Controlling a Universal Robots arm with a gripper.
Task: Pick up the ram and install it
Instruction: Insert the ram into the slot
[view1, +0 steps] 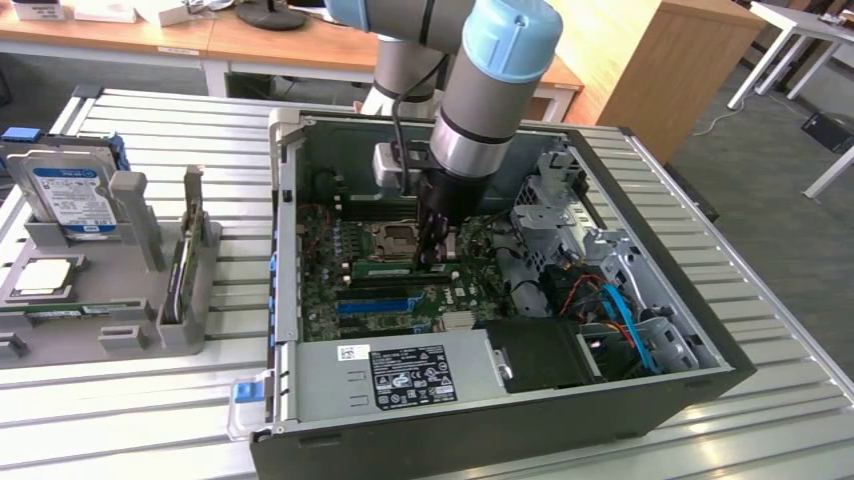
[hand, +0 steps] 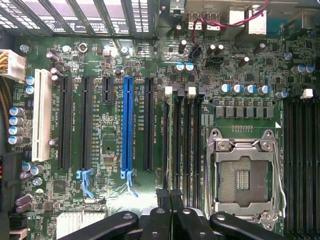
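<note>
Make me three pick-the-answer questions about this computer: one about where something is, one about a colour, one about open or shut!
1. Where is the gripper?
A. inside the computer case
B. on a chair
C. under the table

2. What colour is the long slot between the black slots?
A. pink
B. blue
C. orange

3. The gripper is:
A. wide open
B. holding a cup
C. shut

Answers: 1 A, it reaches down over the motherboard. 2 B, the wrist view shows it bright blue. 3 C, its fingers meet.
</note>
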